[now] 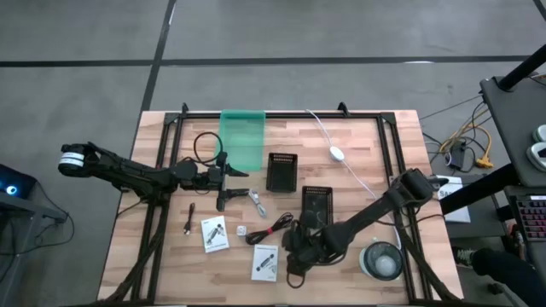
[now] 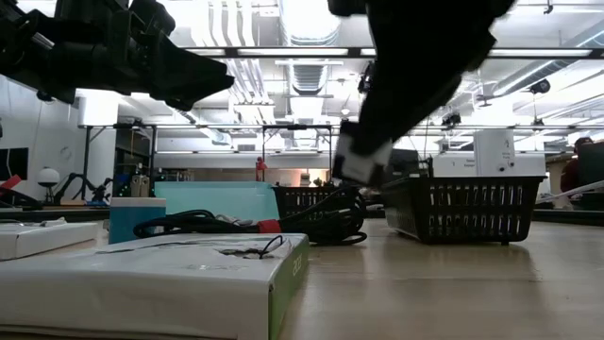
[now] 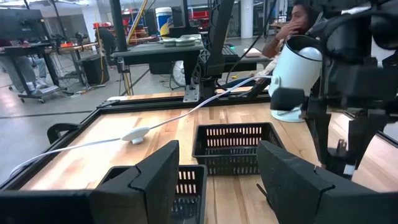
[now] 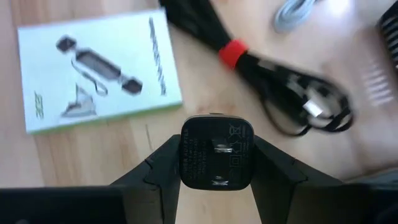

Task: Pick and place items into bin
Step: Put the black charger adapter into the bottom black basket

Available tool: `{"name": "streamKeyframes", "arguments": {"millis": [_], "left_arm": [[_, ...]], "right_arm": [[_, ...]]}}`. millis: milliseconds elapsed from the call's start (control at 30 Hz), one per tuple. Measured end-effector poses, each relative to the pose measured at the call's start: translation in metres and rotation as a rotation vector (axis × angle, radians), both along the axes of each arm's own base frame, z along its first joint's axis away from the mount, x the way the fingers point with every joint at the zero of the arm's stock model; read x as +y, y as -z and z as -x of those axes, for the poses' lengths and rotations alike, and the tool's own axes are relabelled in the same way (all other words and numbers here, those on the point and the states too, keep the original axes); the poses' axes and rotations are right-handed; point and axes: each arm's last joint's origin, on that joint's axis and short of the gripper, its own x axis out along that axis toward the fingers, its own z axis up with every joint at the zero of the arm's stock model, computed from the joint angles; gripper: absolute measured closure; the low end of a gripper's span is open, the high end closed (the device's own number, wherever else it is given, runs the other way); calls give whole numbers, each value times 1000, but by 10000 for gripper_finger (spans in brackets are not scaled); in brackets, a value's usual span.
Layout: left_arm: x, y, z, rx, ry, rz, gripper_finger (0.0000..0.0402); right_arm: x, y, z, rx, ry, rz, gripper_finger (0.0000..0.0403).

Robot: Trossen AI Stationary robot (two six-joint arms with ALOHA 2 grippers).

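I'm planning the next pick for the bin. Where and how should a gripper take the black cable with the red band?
Grip the black cable at its red band, where the strands are bunched tight, coming straight down with fingers across the bundle. It lies flat on the table; the loose loops would likely slip.

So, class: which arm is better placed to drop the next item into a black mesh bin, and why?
Right: its end effector already grips a small black cube, close to a black mesh bin. The left end effector is open and holds nothing.

red-black cable (image 4: 286, 93): blurred; white packet (image 2: 142, 283): wholly in frame
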Motion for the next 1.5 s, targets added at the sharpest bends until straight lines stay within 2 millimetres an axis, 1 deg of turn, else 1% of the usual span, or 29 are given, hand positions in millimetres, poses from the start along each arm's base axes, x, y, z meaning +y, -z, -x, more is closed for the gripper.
{"name": "streamKeyframes", "arguments": {"millis": [133,333,500,700,1133,1400,1500], "left_arm": [[0,0,0,-1,0,1,201],[0,0,0,0,0,1,201],[0,0,0,0,0,0,201],[0,0,0,3,0,0,201],[0,1,0,6,0,-2,201],[0,1,0,6,0,-4,201],[0,1,0,6,0,-28,201]], "right_arm": [[-2,-13,4,-26,3,2,266],[-9,-34,16,-8,10,23,266],[-17,-46,24,13,24,50,266],[-29,-48,29,77,46,90,266],[-62,-44,40,365,73,119,266],[-78,-43,35,447,-2,45,264],[-82,-42,34,469,-38,17,264]]}}
